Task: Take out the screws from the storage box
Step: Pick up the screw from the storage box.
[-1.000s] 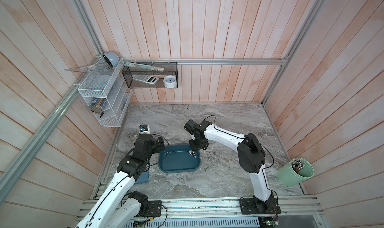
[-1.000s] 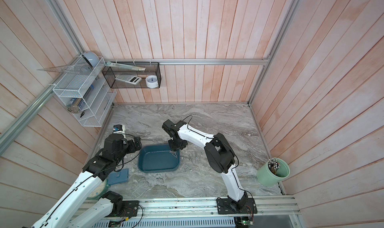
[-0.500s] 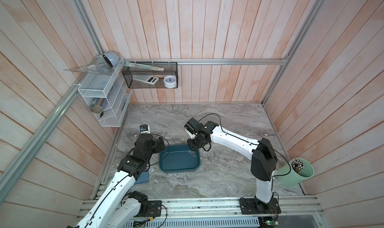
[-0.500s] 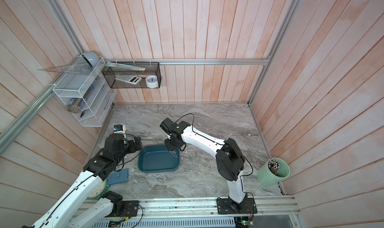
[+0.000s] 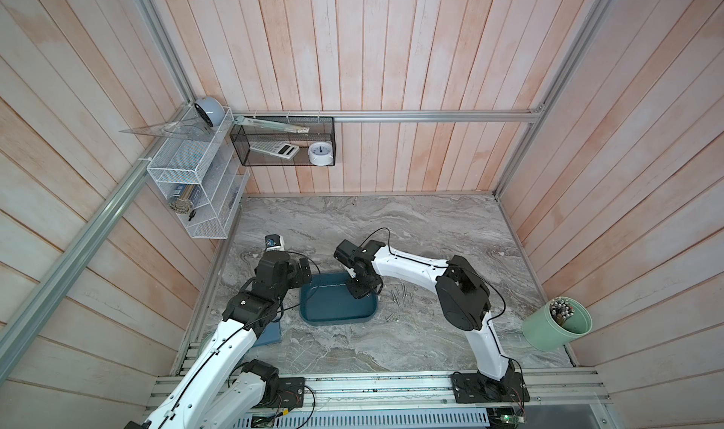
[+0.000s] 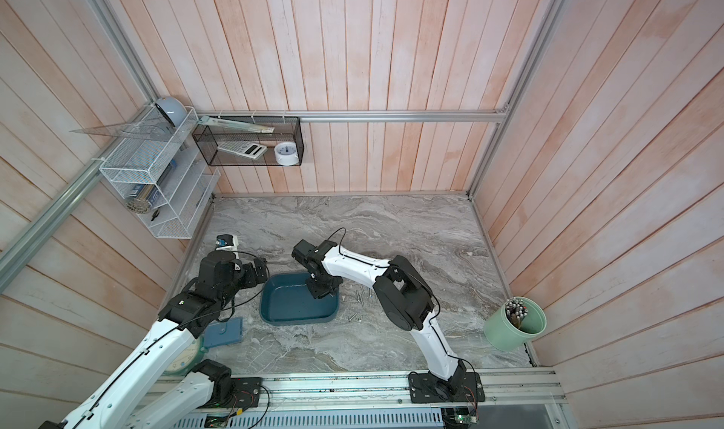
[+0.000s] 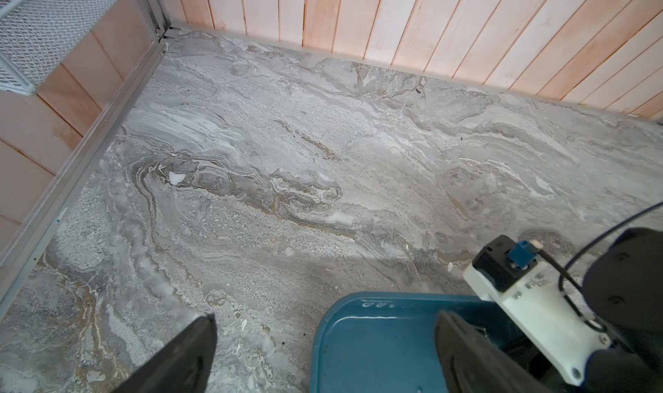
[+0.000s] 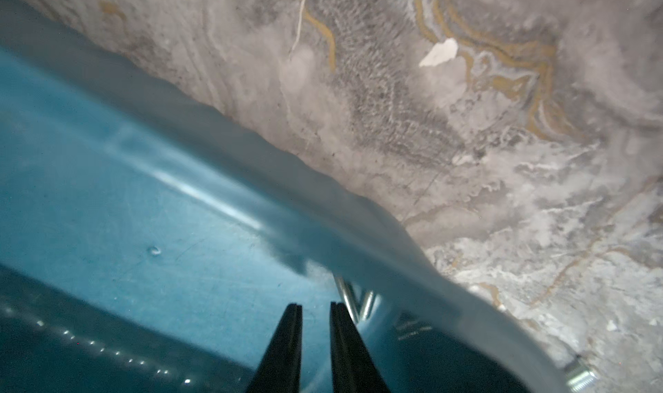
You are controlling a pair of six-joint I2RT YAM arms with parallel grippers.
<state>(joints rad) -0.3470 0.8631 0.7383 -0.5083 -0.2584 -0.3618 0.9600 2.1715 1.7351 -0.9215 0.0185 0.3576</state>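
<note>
- Storage box (image 5: 333, 309) (image 6: 294, 305), centre of both top views: screws (image 8: 353, 301) lie against its inner wall; more screws (image 5: 400, 294) are scattered just right of it.
- Right gripper (image 8: 315, 304) dips inside the box, jaws narrowly parted, gripping nothing.
- Left gripper (image 7: 324, 314) gapes wide at the box's left rim, empty.

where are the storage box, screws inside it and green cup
storage box (image 5: 331, 305): in a top view, its floor
screws (image 8: 346, 297): right wrist view, one shaft
green cup (image 5: 546, 331): in a top view, outer wall
</note>
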